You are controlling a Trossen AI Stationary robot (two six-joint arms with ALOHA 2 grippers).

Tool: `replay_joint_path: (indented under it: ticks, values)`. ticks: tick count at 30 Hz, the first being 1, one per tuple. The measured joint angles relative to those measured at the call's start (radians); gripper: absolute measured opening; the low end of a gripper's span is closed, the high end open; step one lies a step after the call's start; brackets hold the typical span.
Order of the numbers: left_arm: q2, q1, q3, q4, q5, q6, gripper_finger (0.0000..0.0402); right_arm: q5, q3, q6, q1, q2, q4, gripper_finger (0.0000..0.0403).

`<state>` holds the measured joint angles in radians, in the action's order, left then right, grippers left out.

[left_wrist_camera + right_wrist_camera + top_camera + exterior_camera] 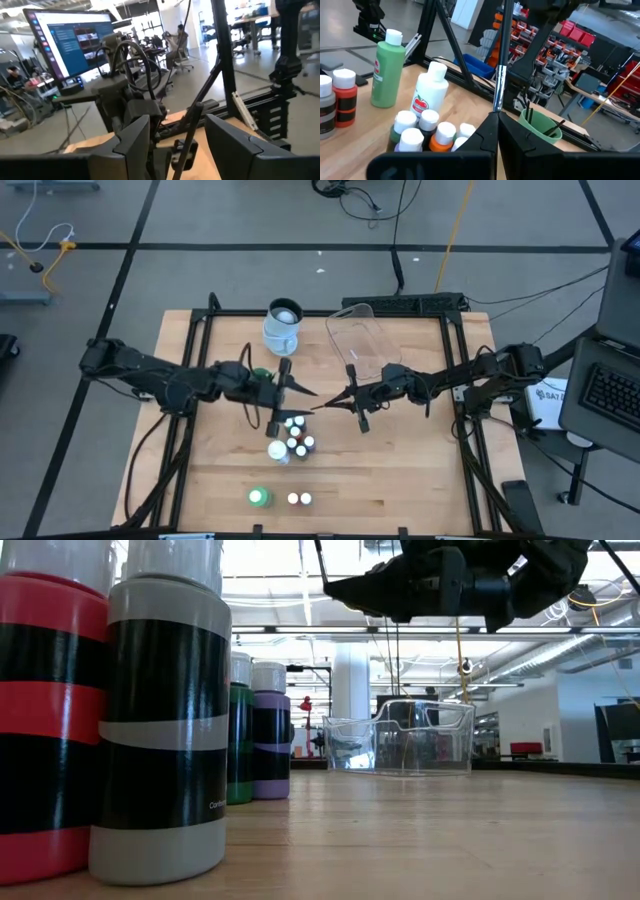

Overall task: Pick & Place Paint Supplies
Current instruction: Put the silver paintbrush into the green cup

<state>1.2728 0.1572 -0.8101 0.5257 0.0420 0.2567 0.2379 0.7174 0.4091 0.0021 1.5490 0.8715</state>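
My right gripper (496, 116) (332, 400) hangs over mid-table, shut on a thin dark-handled brush (501, 60) with a silver ferrule. My left gripper (177, 125) (308, 392) faces it tip to tip, open, with the brush (197, 120) running between its fingers. A cluster of small white-capped bottles (293, 438) stands below them beside the white bottle (430, 92). The green bottle (258, 498) and two small bottles (299, 500) stand near the table's near edge. A green cup (540, 129) holds more brushes. My right gripper pinches the brush between its two fingertips just below the silver ferrule (498, 95). The brush sticks straight out beyond the fingertips, toward my left arm. It is lifted clear of the table.
The clear plastic tray (360, 340) sits on the far right part of the table, with a pale blue cup (283, 325) to its left. In the low view the red bottle (40, 710) and grey bottle (165, 720) stand close by. Bare wood lies along the table's right and near sides.
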Motion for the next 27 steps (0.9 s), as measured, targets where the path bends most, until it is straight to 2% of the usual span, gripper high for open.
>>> replay_joint_path:
  ticks: [3,8,14,21,23,27]
  values:
    - [0.000,-0.023,0.000,0.002,0.050,-0.017,0.0195,0.000,0.000,0.000,0.000,0.000,-0.001,0.0000]
    - [0.000,-0.035,0.000,0.002,0.060,-0.032,0.0175,0.000,0.000,0.000,0.000,0.000,-0.001,0.0000]
    - [0.000,-0.056,0.000,0.007,0.125,-0.035,0.0112,-0.003,0.000,0.000,0.000,0.000,0.012,0.0000]
    - [0.000,-0.062,0.000,0.014,0.175,-0.003,0.0010,-0.003,0.000,-0.002,-0.002,0.000,0.014,0.0000]
    - [0.000,-0.062,0.000,0.015,0.175,-0.007,0.0012,-0.003,0.000,-0.003,-0.002,0.000,0.013,0.0000]
    - [0.000,-0.062,0.000,0.016,0.176,-0.031,0.0045,-0.005,0.000,-0.005,-0.002,0.000,0.013,0.0000]
